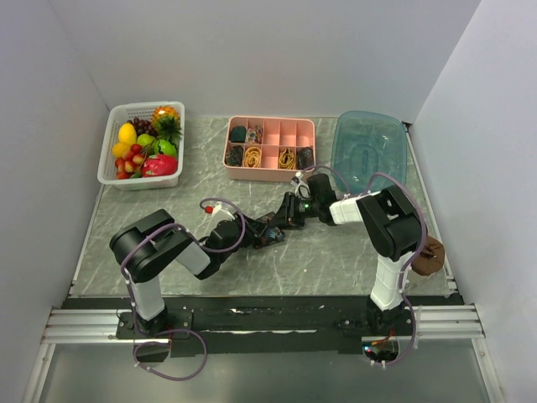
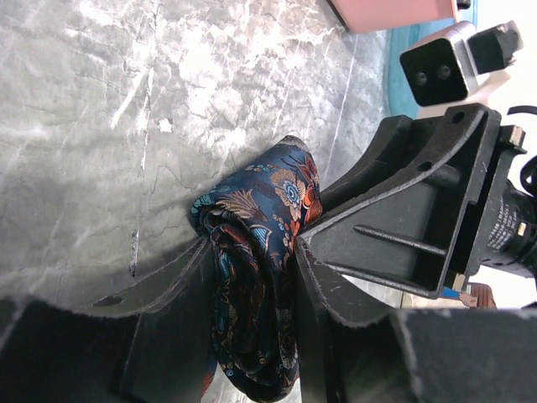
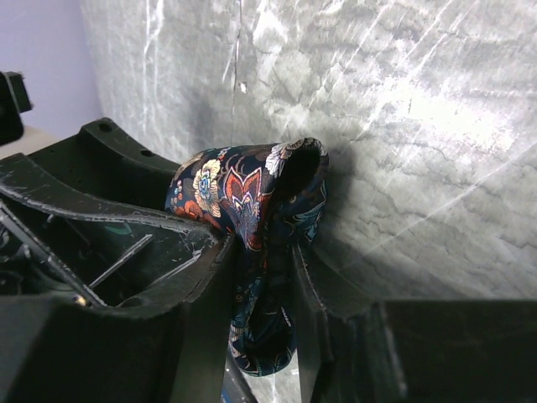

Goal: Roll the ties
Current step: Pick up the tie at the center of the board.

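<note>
as they face each other near the middle of the grey marbled table (image 1: 336,252), the left gripper (image 2: 252,243) and the right gripper (image 3: 262,243) each clamp the bunched dark navy paisley fabric tie (image 2: 270,191).

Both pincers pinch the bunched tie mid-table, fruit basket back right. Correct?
Not quite. The top view shows the fruit basket back left, not right. The left pincer and right pincer do pinch the tie mid-table.
</note>
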Robot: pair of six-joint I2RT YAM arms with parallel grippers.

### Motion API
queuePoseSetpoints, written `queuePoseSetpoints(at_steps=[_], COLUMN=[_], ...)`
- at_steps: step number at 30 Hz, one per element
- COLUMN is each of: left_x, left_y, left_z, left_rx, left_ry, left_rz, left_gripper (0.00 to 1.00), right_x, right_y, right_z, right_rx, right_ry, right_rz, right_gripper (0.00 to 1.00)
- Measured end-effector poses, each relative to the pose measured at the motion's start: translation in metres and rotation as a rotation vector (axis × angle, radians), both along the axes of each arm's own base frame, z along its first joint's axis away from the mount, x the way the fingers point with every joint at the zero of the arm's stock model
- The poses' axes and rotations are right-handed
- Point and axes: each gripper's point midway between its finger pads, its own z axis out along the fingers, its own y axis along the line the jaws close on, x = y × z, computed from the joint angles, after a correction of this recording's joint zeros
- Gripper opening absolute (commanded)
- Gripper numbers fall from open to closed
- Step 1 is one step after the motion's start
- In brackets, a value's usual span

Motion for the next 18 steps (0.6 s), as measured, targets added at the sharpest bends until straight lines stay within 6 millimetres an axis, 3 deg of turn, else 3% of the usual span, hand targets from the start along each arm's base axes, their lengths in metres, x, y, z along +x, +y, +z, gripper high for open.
queuePoseSetpoints(at_steps=[3,7,9,14,18], left_x=[0.0,-0.001,-0.001,-0.002,-0.003], left_y=[0.0,0.0,0.0,0.003,0.003], left_z=[0.001,0.002,0.002,0.01,0.026], left_rx=[-0.001,0.014,0.018,0.014,-0.009], left_ry=[-0.016,-0.034,-0.038,-0.07,-0.121], left_rz=[-0.007,-0.019,-0.022,-0.028,-0.041], left_gripper=[0.01,0.01,0.01,0.01,0.01], right_x=[-0.001,-0.001,-0.002,-0.002,0.001], right_y=[0.001,0.002,0.002,-0.003,-0.011], right_z=[0.001,0.001,0.001,0.003,0.013], right_rx=[0.018,0.029,0.03,0.021,-0.001], right_ry=[0.004,0.0,0.0,-0.003,-0.039], right_rz=[0.004,0.007,0.007,-0.007,-0.028], right_gripper=[0.36,0.39,0.45,0.74,0.85])
